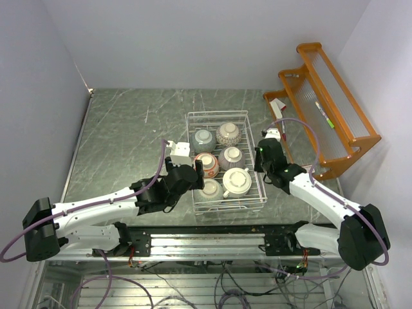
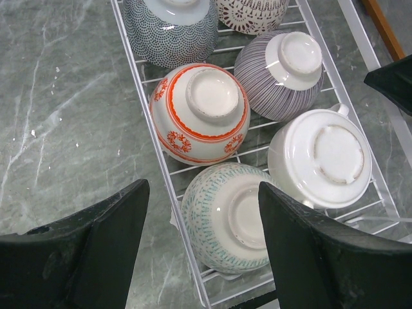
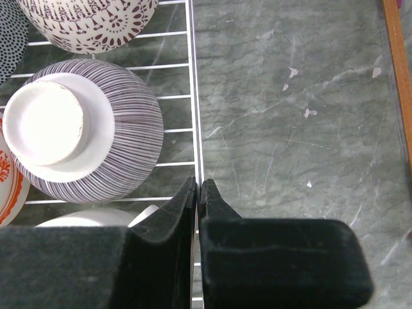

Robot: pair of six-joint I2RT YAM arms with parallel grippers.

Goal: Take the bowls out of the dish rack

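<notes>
Marble table [image 3: 290,129], right gripper [image 3: 197,185] closed at dish rack [image 3: 191,77] rim, wrist and top views

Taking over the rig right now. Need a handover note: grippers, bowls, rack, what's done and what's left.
Left gripper: open and holding nothing, over the left rim of the dish rack, with the teal-patterned bowl below between its fingers.
Right gripper: shut on the rack's right rim wire.
Bowls: all six are upside down inside the rack, in two rows of three. The teal one and the cream bowl with handle are nearest the arms.
Done: no bowl is out yet.
Left: all six to unload. The teal bowl looks like the likely first pick.
</notes>
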